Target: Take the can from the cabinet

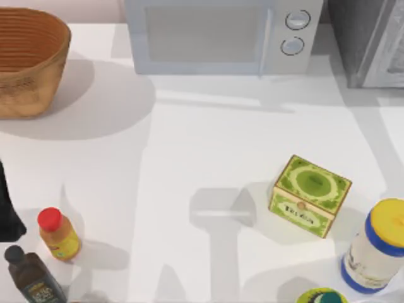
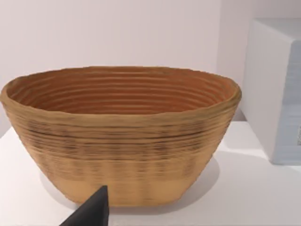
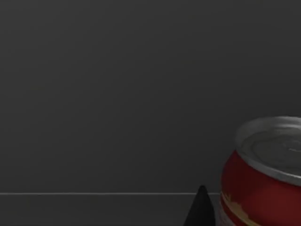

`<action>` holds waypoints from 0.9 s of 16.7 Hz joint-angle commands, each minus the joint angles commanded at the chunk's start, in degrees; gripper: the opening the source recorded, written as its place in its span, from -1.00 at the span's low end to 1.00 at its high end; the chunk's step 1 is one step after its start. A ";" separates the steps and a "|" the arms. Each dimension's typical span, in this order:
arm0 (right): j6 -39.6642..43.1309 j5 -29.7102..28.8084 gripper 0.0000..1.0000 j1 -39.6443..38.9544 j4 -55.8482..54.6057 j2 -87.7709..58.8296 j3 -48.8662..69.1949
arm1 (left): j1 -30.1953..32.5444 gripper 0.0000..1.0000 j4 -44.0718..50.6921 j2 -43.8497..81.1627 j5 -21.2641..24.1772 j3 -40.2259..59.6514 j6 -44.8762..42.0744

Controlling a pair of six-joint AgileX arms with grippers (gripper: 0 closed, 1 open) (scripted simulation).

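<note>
In the right wrist view a red can (image 3: 263, 183) with a silver top stands upright against a dark grey wall. A dark part of my right gripper (image 3: 201, 209) shows close beside the can. Whether it touches the can I cannot tell. In the top view the cabinet (image 1: 369, 41), a dark grey box with a paler framed door, stands at the table's back right corner. My left arm (image 1: 6, 208) sits parked at the table's left edge. A dark part of my left gripper (image 2: 91, 212) points toward the woven basket (image 2: 122, 136).
A white microwave (image 1: 214, 35) with two round knobs stands at the back centre, and the woven basket (image 1: 28, 60) at the back left. A green tea box (image 1: 309, 196), a white jar with a yellow lid (image 1: 379, 246), a small red-capped bottle (image 1: 58, 235) and a dark bottle (image 1: 31, 278) stand near the front.
</note>
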State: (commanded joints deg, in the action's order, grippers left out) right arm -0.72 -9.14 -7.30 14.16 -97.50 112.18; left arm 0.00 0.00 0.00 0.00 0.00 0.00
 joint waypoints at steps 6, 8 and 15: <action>-0.07 -0.07 -1.00 -0.14 0.15 0.22 -0.05 | 0.00 1.00 0.00 0.00 0.00 0.00 0.00; -0.06 -0.90 -1.00 -0.95 2.15 2.30 -0.59 | 0.00 1.00 0.00 0.00 0.00 0.00 0.00; 0.02 -6.55 -1.00 -7.04 17.41 22.25 -4.14 | 0.00 1.00 0.00 0.00 0.00 0.00 0.00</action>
State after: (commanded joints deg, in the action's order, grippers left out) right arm -0.70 -15.69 -14.34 31.58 -75.25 108.04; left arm 0.00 0.00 0.00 0.00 0.00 0.00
